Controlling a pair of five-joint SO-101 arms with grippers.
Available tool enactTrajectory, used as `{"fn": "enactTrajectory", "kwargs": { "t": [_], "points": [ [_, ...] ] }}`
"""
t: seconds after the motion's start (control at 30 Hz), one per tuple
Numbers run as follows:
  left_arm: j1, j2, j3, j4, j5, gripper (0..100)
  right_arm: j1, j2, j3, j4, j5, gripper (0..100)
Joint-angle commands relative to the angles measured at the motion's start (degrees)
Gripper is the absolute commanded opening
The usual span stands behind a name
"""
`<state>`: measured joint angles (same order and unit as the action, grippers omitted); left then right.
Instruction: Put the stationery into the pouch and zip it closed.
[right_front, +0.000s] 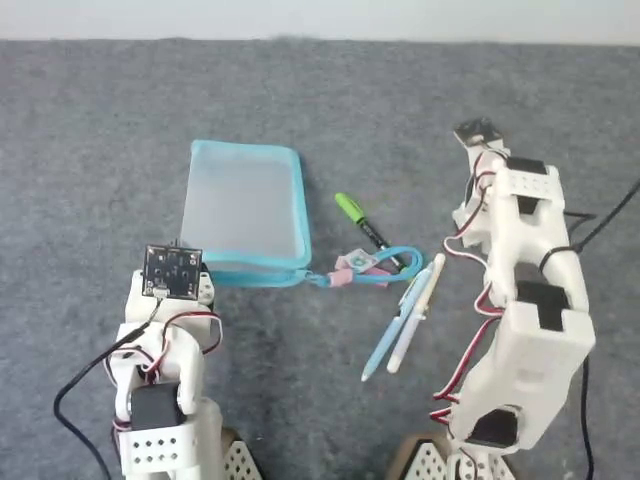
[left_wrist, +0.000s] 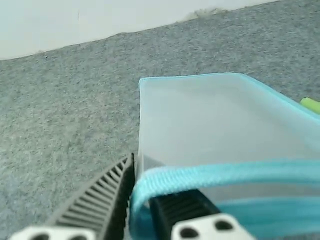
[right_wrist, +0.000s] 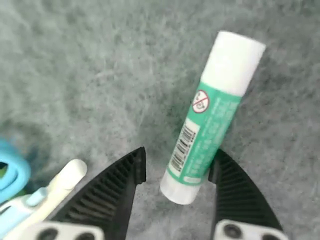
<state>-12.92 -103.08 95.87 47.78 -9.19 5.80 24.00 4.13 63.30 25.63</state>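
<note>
Right gripper (right_wrist: 180, 152) spread around the glue stick (right_wrist: 212, 115) lying on the grey mat (right_wrist: 75, 60).
Light, stiff, slick tube: probably best pinched across its middle; left gripper (left_wrist: 142, 185) pinches the pouch (left_wrist: 215, 120) rim.

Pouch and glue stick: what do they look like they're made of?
Pouch: probably soft frosted plastic, with a matte, translucent panel. Its edge trim looks like woven light-blue fabric.
Glue stick: likely rigid smooth plastic, with white cap and base and a slightly glossy printed green label.

glue stick (right_wrist: 215, 115) | red prohibition sign (right_wrist: 200, 102), barcode (right_wrist: 183, 146) | text unreadable
</note>
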Motion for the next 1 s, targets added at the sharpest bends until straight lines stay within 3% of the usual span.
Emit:
{"fn": "enactTrajectory", "kwargs": {
  "t": [0.0, 0.1, 0.33, 0.53, 0.63, 0.77, 0.97],
  "points": [
    [-0.26, -0.97, -0.48, -1.76, 0.62, 1, 0.84, -1.19, -2.73, -0.57, 0.79, 11.3],
    [-0.26, -0.97, -0.48, -1.76, 0.62, 1, 2.15, -1.36, -2.99, 1.10, 0.70, 0.0],
    [-0.09, -1.05, 0.31, -2.11, 0.62, 1, 5.76, -9.63, -2.11, 6.55, 1.05, 0.7],
    [-0.18, -1.05, 0.31, -2.20, 0.62, 1, 2.33, -32.84, 5.01, 15.25, 3.25, 0.7],
    [-0.09, -1.05, 0.31, -2.20, 0.62, 1, -3.56, -47.34, 13.45, 18.51, 3.69, 0.7],
    [0.09, -1.05, 0.31, -2.20, 0.62, 1, -18.24, -64.31, 24.35, 22.73, 3.60, 0.7],
    [0.53, -1.05, -0.04, -2.11, 0.97, 1, -41.27, -71.25, 27.69, 27.38, -2.20, 0.6]
  ]
}}
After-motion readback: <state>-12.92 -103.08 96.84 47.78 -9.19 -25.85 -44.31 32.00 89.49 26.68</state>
